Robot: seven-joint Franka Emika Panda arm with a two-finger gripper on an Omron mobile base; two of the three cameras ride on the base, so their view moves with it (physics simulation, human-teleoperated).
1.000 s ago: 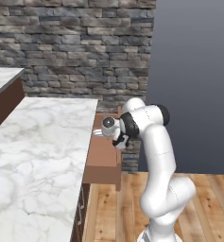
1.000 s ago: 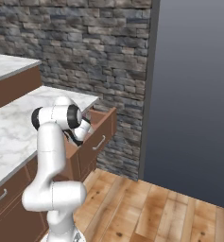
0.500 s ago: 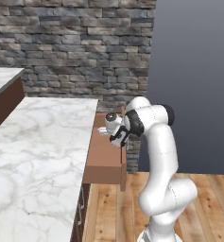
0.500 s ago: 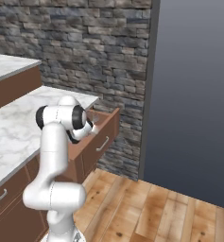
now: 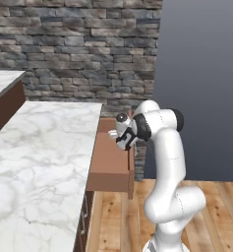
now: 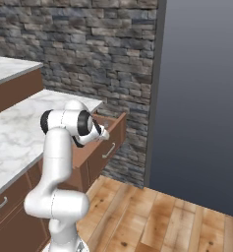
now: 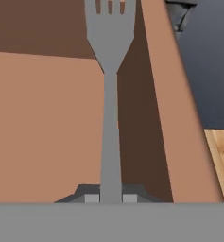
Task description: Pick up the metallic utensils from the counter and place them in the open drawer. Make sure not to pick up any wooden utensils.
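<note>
Gripper (image 7: 110,196) (on fork (image 7: 110,94)) over open drawer (image 7: 42,123)

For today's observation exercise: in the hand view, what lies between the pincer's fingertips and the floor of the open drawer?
A grey metal fork. The pincer is shut on its handle, and its tines point out over the open drawer, whose floor is otherwise bare there.

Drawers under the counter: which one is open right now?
The open drawer at the counter's far end, pulled out beneath the fork held in the fingers; the nearer drawer front sits flush.
</note>
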